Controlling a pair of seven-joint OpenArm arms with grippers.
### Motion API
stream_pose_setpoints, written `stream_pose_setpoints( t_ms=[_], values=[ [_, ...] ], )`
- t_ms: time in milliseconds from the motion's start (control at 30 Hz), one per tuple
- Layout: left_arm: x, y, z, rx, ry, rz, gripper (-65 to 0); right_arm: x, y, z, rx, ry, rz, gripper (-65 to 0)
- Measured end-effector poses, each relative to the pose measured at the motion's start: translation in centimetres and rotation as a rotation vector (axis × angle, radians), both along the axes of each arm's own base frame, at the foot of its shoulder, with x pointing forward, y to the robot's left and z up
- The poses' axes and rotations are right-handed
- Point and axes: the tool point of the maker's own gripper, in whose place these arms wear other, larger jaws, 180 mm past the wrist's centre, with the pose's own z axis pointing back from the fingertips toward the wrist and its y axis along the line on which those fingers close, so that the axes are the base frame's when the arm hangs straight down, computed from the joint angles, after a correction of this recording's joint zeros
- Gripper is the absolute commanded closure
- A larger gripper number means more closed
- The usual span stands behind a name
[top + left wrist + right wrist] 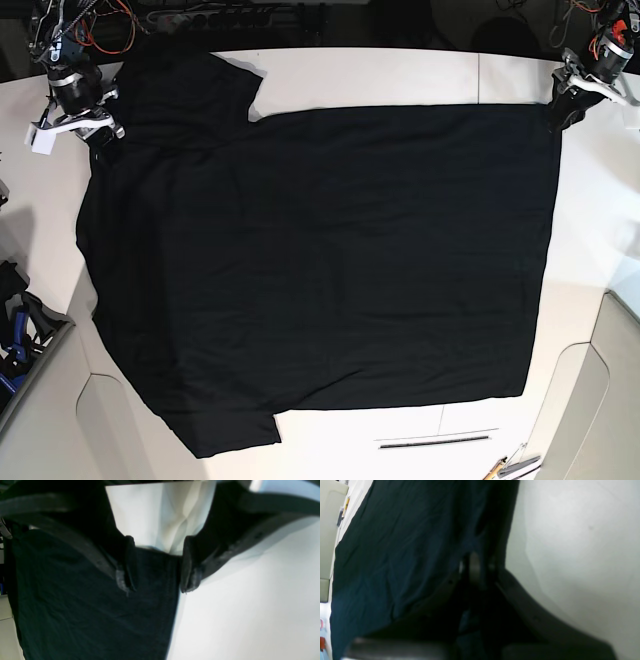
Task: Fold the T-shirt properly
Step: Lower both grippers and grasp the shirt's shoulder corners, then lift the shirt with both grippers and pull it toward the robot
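I have the T-shirt (330, 270) spread flat across most of the white worktop (400, 75), plain black side up, no print showing.

The left gripper (157, 565) sits at the shirt's far hem corner with its fingers apart. One finger is over the cloth and the other over bare worktop beside the shirt's edge, so nothing is pinched there yet.

The right gripper (476, 567) is at the shirt's shoulder end, by the far sleeve. Its fingers look drawn together over the cloth near the shirt's edge, and I judge it clamped on the fabric, though the wrist view is dark and I can't see how many layers it has.

My worries from here:
- If the left gripper shuts where it is, it may catch only the very edge of the shirt, and the corner could slip out once I lift.
- With one end held and the other loose, raising both arms would drag the shirt askew and leave a slanted fold.
- A thin grip by the sleeve could take just the top layer, so the back of the shirt stays behind and bunches.
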Motion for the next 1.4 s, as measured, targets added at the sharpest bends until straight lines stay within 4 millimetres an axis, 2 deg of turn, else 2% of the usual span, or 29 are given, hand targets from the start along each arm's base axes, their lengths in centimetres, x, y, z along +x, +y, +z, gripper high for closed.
stream_pose_setpoints(
  t_ms=[167,267,500,667,767,933,1100,1267,1400],
  values=[
    [-0.1,0.0,-0.2,0.005,0.009,-0.003,-11.4,0.0,0.0,0.0,0.004,0.0,0.0,0.0],
    [0.0,0.0,-0.3,0.008,0.011,-0.005,0.0,0.0,0.0,0.0,0.005,0.0,0.0,0.0],
    [0.9,0.0,-0.2,0.019,0.002,-0.012,0.0,0.0,0.3,0.3,0.027,-0.001,0.002,0.0],
    [0.2,2.1,0.7,0.038,-0.013,0.05,0.0,-1.1,0.1,1.5,-0.021,0.011,0.028,0.0],
    [-0.7,3.4,1.7,0.016,-0.028,0.099,0.0,-2.1,-0.3,3.0,-0.062,-0.001,0.04,0.0],
    [-2.1,3.7,2.7,-0.07,-0.036,0.128,0.0,-3.3,0.2,4.8,-0.105,-0.009,0.079,0.0],
    [-5.0,3.8,2.8,-0.116,0.008,0.146,0.0,-5.2,0.8,5.8,-0.136,0.021,0.122,0.0],
    [-6.6,4.5,4.5,-0.171,-0.021,0.18,0.0,-6.9,1.7,7.3,-0.169,0.033,0.17,0.0],
    [-8.0,5.7,5.8,-0.142,-0.017,0.198,0.0,-7.8,1.9,9.0,-0.206,0.029,0.196,0.0]
  ],
)
